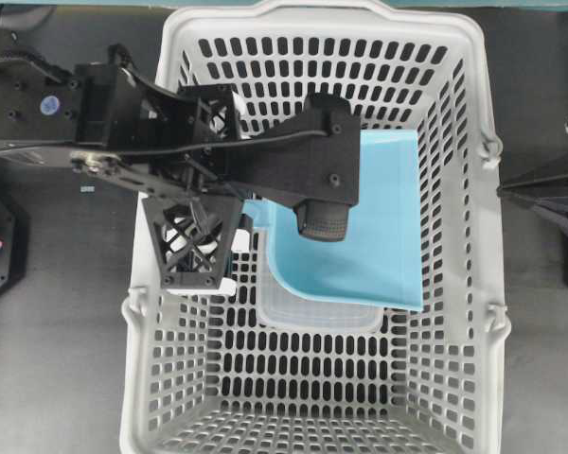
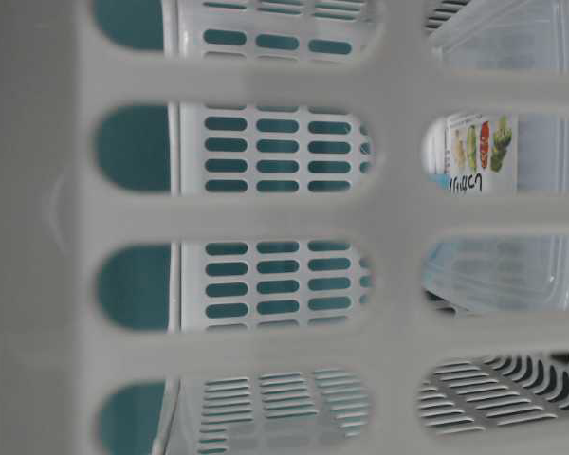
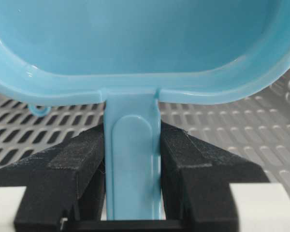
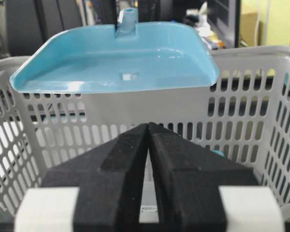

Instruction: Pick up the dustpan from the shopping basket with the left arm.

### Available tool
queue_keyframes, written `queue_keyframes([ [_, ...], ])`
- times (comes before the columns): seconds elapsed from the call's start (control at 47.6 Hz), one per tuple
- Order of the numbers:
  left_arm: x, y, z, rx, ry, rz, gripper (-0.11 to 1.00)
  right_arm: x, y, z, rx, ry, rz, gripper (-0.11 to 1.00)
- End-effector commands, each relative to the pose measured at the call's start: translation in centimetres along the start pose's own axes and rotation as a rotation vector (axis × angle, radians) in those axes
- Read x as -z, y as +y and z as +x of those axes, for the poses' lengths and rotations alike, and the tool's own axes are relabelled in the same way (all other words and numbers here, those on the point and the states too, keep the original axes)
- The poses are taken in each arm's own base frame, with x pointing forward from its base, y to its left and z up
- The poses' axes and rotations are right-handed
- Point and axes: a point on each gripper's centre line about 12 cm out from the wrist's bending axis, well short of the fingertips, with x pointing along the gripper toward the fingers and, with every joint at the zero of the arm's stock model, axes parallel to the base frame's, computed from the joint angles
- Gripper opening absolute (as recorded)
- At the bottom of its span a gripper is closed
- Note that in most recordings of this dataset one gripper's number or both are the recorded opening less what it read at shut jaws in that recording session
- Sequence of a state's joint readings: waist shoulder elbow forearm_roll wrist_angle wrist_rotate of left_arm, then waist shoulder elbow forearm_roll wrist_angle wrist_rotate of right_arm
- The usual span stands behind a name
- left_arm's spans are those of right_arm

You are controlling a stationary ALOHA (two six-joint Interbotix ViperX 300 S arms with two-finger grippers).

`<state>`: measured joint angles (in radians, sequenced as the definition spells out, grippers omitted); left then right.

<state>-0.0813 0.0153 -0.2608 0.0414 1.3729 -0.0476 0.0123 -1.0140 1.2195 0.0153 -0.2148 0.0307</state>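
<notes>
The light blue dustpan (image 1: 379, 227) hangs over the middle of the grey shopping basket (image 1: 473, 85). My left arm (image 1: 170, 132) reaches in from the left. My left gripper (image 3: 132, 145) is shut on the dustpan's handle (image 3: 133, 159), with a black pad pressed on each side just below the tray. In the right wrist view the dustpan (image 4: 121, 58) is level with the basket's rim (image 4: 251, 53), its tray tilted. My right gripper (image 4: 148, 126) is shut and empty outside the basket's right side (image 1: 549, 189).
A clear plastic box (image 1: 312, 307) lies on the basket floor under the dustpan; its labelled side shows through the basket wall (image 2: 474, 152). The white parts below the left gripper's frame are its own. The basket's left wall is below the left arm.
</notes>
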Motion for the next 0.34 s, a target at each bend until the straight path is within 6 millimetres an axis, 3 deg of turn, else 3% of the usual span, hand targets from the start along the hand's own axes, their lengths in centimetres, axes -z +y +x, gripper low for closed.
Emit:
queue_keyframes([
  [0.0,-0.16,-0.03,-1.49,0.000,-0.042,0.002,0.27,-0.06,-0.01,0.11,0.001,-0.002,0.006,0.01],
  [0.315,-0.22,-0.11,-1.32,0.001,-0.039,0.003,0.27,-0.12,0.03,0.06,-0.001,-0.005,0.005,0.01],
])
